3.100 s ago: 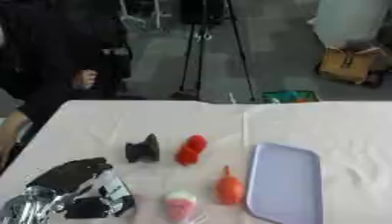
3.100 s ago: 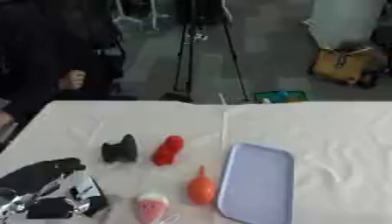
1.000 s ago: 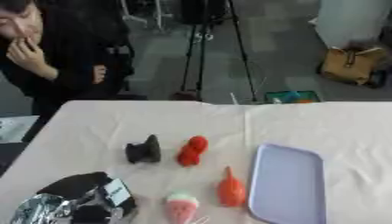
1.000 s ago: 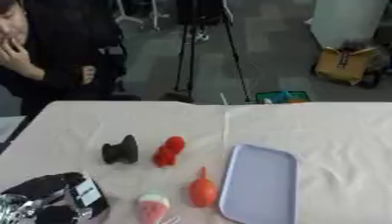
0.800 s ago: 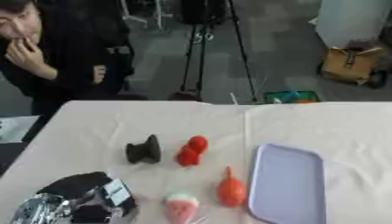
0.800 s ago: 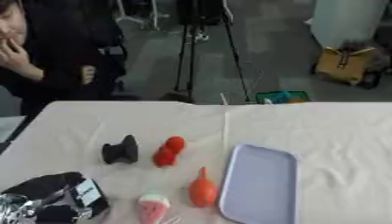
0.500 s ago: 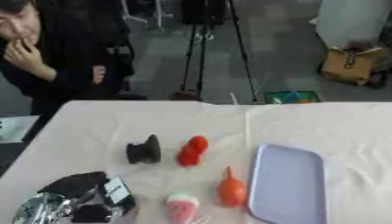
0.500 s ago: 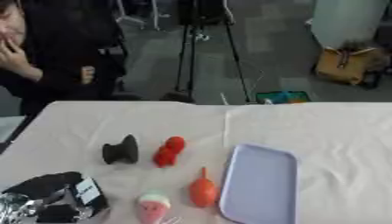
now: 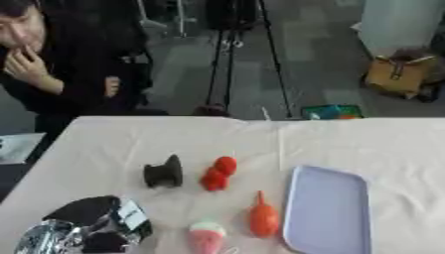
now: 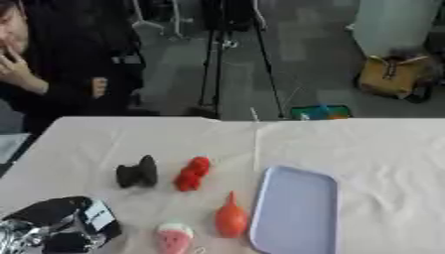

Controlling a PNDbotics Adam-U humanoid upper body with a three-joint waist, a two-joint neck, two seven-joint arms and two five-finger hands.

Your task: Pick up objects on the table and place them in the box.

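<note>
Only 1 hand showed: the left hand sat low at the near-left corner of the bench, a black-and-silver mass whose fingers could not be made out, so whether they were apart or together could not be told; it appeared to hold nothing. The right hand was in no view. The 4 small things lay loose on the cloth, all to the right of that hand. The black object was the nearest on the far side, up and to the right of the hand, with the red lumpy object just beside it further right. Closer to the near edge, the pink-and-white object lay just to the hand's right, roughly level with it, and the orange object was next beyond that, its long axis running near to far with the thin tip pointing away from the robot. The pale lavender tray-like box lay at the right, long side also running near to far, its left rim just beside the orange object and well apart from the hand. By my reading, the left hand was the only candidate in sight, and the pink-and-white object looked the shortest reach, a sideways move to the right; any carry to the box would then continue in that direction across the orange object's place.
</note>
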